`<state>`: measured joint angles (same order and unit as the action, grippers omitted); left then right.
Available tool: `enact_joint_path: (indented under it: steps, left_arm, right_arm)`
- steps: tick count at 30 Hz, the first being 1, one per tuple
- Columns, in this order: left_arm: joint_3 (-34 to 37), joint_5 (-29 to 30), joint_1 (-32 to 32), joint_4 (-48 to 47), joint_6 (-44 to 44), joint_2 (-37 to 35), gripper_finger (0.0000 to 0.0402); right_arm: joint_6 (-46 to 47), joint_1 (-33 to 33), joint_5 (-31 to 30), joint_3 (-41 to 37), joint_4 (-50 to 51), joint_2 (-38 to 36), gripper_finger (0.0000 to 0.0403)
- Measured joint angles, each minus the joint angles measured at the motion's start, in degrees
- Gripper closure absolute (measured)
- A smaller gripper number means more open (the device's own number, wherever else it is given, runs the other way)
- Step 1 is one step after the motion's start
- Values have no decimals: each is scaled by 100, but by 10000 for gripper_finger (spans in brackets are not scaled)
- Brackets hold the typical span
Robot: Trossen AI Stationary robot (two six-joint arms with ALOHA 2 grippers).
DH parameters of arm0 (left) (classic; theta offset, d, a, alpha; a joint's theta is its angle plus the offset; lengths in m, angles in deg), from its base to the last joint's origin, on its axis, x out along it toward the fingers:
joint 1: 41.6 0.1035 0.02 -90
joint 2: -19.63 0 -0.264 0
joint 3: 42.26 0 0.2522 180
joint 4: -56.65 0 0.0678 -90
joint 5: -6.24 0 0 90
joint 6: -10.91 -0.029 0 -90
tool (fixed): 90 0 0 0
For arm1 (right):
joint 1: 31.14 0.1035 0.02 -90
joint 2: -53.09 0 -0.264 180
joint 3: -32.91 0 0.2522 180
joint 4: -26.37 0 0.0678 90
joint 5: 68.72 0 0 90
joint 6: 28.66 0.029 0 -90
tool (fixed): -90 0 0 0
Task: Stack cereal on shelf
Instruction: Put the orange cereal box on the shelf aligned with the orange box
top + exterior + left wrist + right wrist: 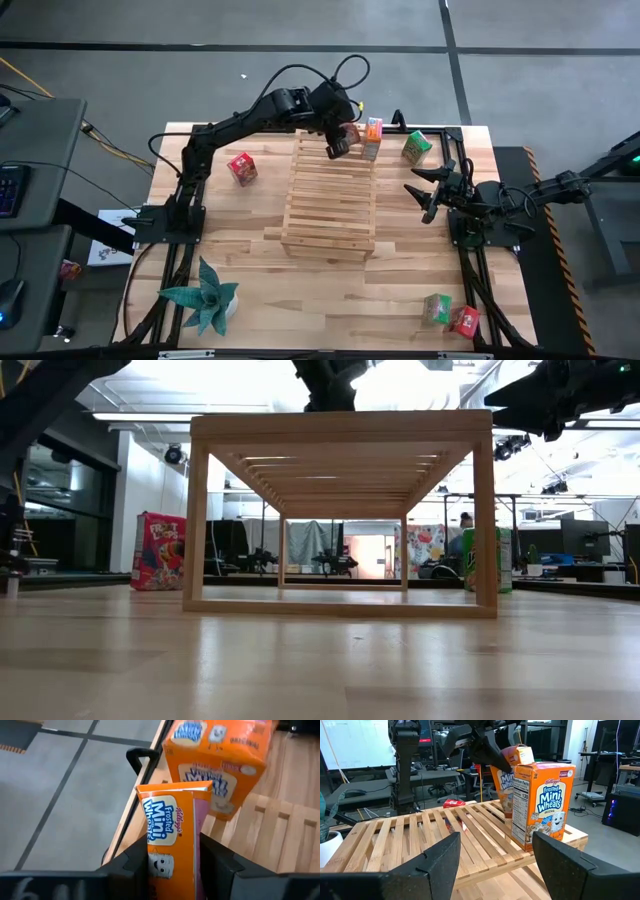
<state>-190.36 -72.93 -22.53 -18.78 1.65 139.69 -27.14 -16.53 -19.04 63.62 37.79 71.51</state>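
Orange cereal box (172,850) is sitting clamped in the left gripper (337,143) over the far end of the shelf (330,195), just beside a 2nd orange box (372,138) that's standing upright on the top slats at the far right corner. Green box (416,147) is standing angled on the table (260,270) near that corner, red box (242,168) is standing left of the shelf. Another green (436,308) + red (464,320) pair is sitting touching at the near right edge. Right gripper (432,190) is hanging w/ fingers spread, empty, right of the shelf. Teal plant (205,297) is sitting near left.
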Motion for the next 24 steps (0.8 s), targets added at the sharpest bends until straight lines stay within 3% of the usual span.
enact_joint_path:
  steps: [10,24]
  left_arm:
    - [3,68,4,13,-21,264,201]
    - [-5,191,-2,-40,-28,45,195]
  right_arm:
    - [1,0,1,0,1,0,162]
    - [1,0,3,0,0,0,162]
